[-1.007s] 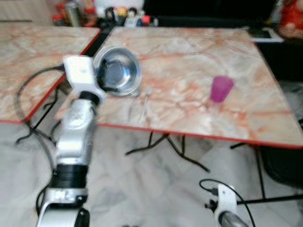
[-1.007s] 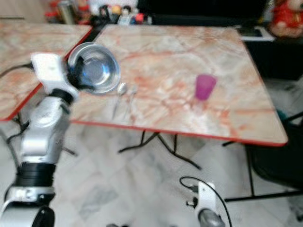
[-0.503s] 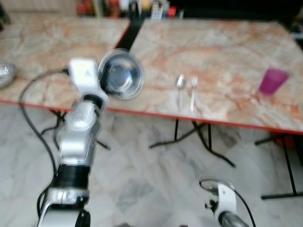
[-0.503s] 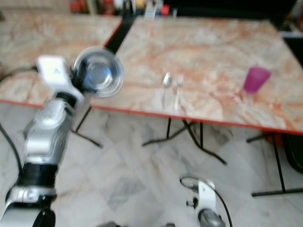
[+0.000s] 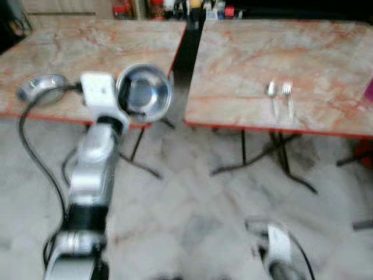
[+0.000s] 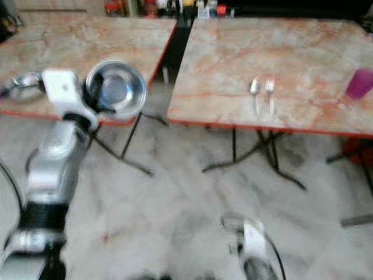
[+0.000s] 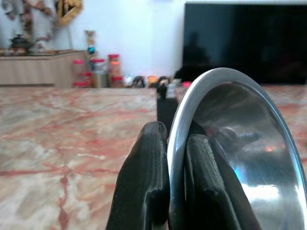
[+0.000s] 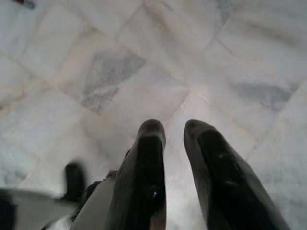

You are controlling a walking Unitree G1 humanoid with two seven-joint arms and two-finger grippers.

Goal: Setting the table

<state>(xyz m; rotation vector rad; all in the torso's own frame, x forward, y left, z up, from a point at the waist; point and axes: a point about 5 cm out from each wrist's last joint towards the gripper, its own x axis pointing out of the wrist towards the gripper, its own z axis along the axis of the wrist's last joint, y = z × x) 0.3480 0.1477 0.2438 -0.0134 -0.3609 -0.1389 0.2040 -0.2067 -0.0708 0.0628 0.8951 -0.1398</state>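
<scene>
bowl (image 5: pixel 144 92) showing shiny silver | tables (image 5: pixel 303 52) showing peach marble veining, red edging | cup (image 6: pixel 359 83) showing purple | floor (image 5: pixel 192 216) showing grey-white marble

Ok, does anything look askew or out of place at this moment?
One thing: the shiny steel bowl sits tipped on edge, its opening facing sideways, because the left hand pinches its rim over the left marble-top table. On the right marble-top table, the metal spoon and metal fork lie neatly parallel. Nothing spilled.

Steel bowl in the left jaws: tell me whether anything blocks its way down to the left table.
Nothing visible does. The round steel bowl, clamped by the left gripper, hangs over the marble-patterned left table's near edge; another steel bowl sits off to the side.
</scene>
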